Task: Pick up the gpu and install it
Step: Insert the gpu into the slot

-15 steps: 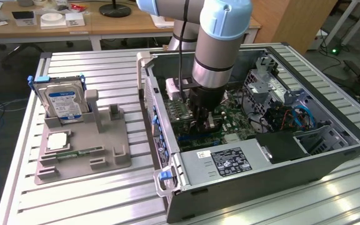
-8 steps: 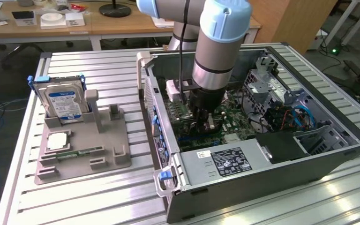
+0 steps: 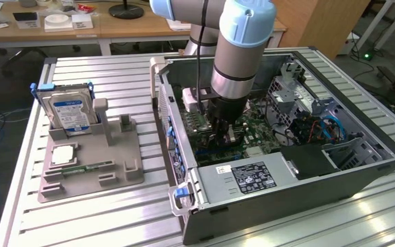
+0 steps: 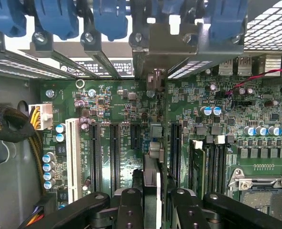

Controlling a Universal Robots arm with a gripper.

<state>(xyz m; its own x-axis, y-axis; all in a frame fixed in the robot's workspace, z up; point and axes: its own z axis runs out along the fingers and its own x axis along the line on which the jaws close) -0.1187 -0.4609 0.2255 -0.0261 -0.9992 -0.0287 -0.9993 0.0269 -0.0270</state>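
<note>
Hand [image 4: 151, 202] is down inside the case [image 3: 362, 170], clamped on the gpu [image 4: 151, 186], which stands edge-on between its fingers [image 4: 129, 207]. The card's long axis runs straight ahead toward the rear brackets [image 4: 165, 45], in line with the motherboard [image 4: 131, 157] slots directly below.

From the exterior view I look down at an angle from well above and some way back, taking in the slatted tabletop [image 3: 115, 216], the open computer case [image 3: 280, 154] toward that view's right and a grey parts holder [image 3: 91, 164] toward its left, with desks farther off. The arm [image 3: 242, 56] drops into the case mid-frame. My wrist view sits just above the claw [image 4: 150, 200], close in and facing straight down onto the motherboard [image 4: 126, 119] and its slots. Both views share the case interior: the green board and the blue slot latches [image 4: 112, 16] along the case's rear edge.
</note>
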